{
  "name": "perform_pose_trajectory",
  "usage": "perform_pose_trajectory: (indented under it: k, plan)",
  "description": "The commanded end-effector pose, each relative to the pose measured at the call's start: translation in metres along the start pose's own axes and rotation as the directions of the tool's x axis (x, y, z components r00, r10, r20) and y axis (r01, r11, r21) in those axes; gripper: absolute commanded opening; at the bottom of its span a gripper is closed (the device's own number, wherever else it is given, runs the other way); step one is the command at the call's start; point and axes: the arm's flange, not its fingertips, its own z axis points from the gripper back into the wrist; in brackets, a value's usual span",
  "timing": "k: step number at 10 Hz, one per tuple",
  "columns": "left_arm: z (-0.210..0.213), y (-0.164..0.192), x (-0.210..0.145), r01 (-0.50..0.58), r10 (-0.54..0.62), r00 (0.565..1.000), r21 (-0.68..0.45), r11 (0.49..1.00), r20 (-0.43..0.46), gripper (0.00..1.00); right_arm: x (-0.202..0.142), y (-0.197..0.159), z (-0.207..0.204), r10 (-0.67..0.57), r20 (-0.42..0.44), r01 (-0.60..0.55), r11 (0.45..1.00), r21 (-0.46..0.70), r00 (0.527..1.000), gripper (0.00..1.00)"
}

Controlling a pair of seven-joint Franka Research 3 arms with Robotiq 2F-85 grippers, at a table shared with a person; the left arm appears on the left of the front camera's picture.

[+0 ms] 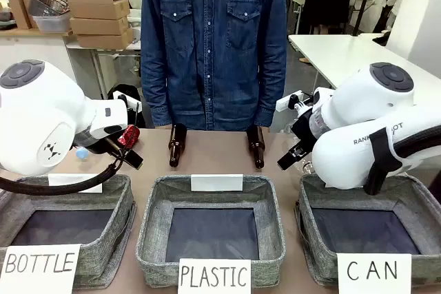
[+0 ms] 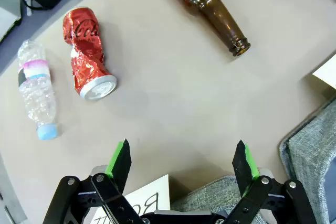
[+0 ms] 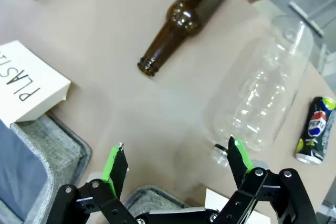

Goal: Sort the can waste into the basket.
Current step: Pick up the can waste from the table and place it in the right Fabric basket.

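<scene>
Red can (image 2: 88, 53) lying on table (image 2: 173, 82) | left hand (image 2: 181, 153) spread, empty | right hand (image 3: 176, 153) spread, empty

This looks like a robotics lab set up for a sorting trial. A white left arm (image 1: 31, 111) and a white right arm (image 1: 365, 135) flank a tan worktop (image 1: 213, 156). Just below the left pincer (image 2: 182, 148) and the right pincer (image 3: 176, 145) sit three grey fabric bins: the BOTTLE basket (image 1: 122, 235), the PLASTIC basket (image 1: 153, 239) and the CAN basket (image 1: 311, 249), each with a hand-lettered paper sign (image 1: 213, 277). Well beyond the left pincer, stacked cardboard boxes (image 1: 100, 12) and a wire basket (image 1: 49, 1) line the back. Far behind the right pincer stands a white table (image 1: 337, 49). A person (image 1: 213, 39) in a denim shirt stands across the worktop.
</scene>
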Motion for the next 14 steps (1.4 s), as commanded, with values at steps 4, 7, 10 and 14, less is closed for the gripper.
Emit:
perform_pose_trajectory:
  k: [4, 7, 10, 14]
  plan:
    - [0.0, 0.0, 0.0, 0.0, 0.0, 1.0, 0.0, 1.0, 0.0, 1.0, 0.0, 0.0, 0.0, 0.0, 0.0, 0.0, 1.0, 0.0, 1.0, 1.0]
    - [0.0, 0.0, 0.0, 0.0, 0.0, 1.0, 0.0, 1.0, 0.0, 1.0, 0.0, 0.0, 0.0, 0.0, 0.0, 0.0, 1.0, 0.0, 1.0, 1.0]
    - [0.0, 0.0, 0.0, 0.0, 0.0, 1.0, 0.0, 1.0, 0.0, 1.0, 0.0, 0.0, 0.0, 0.0, 0.0, 0.0, 1.0, 0.0, 1.0, 1.0]
    - [0.078, 0.003, -0.002, -0.138, 0.13, 0.979, -0.044, 0.989, -0.154, 1.0, 0.017, 0.001, 0.059, -0.11, -0.132, 0.113, 0.994, 0.011, 0.985, 1.0]
